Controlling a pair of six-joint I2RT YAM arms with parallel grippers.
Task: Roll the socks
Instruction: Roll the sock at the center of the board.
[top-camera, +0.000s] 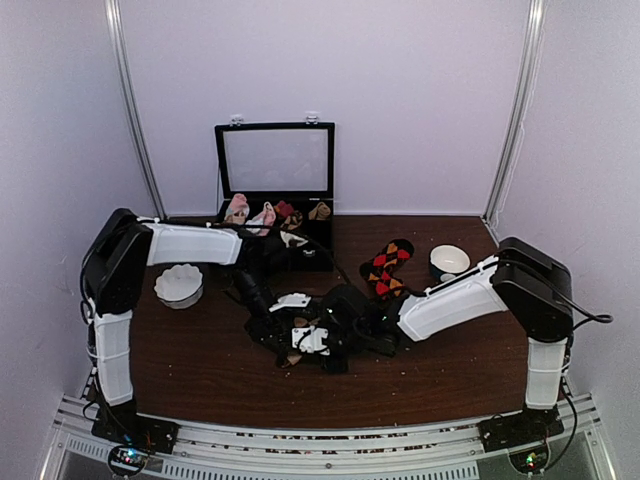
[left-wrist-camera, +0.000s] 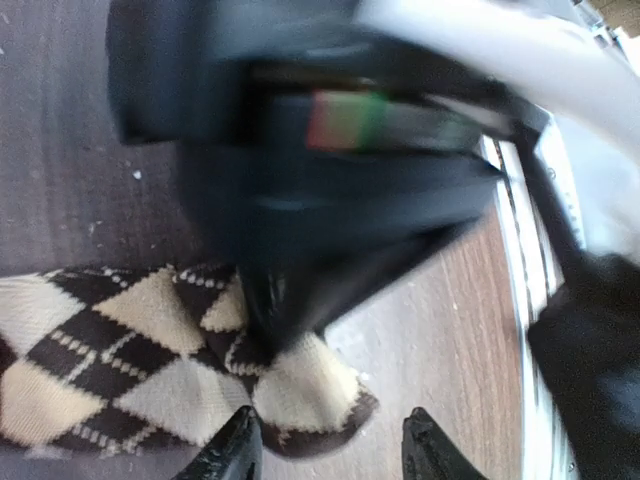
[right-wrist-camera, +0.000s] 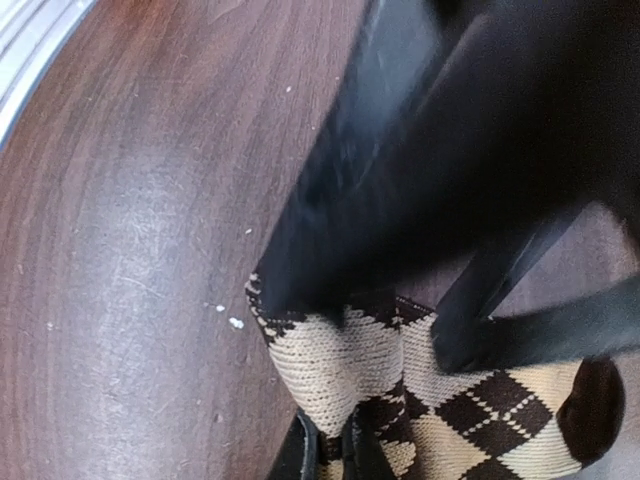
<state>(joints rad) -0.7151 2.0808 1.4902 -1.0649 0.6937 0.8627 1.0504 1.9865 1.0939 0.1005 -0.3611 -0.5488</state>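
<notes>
Left end effector: we see its 2 dark fingertips standing apart at the bottom of the left wrist view. Nothing is clamped between them, and the toe end of a sock lies just ahead of the gap.
Right end effector: its fingers are drawn narrow, and we see a fold of knit pinched between them. From the left wrist view it is a blurred dark mass whose tip comes down onto the same sock.
Tan argyle sock: it has black and cream diamonds and lies flat on the worktop, near the middle and somewhat toward the near edge. From above it is almost hidden under the 2 end effectors, which meet there.
Red and orange argyle sock: it lies right of centre toward the far edge, on a slant, apart from both arms.
Round white bowl: it stands just right of that sock, near the far right corner.
Scalloped white bowl: it sits by the left edge, beside the left arm.
Black box: it stands at the far edge, left of centre, with its lid upright.
Sock bundles: we see pink, white and darker ones standing in the box's compartments.
Specks: we see a few pale crumbs on the dark wood beside the tan sock.
</notes>
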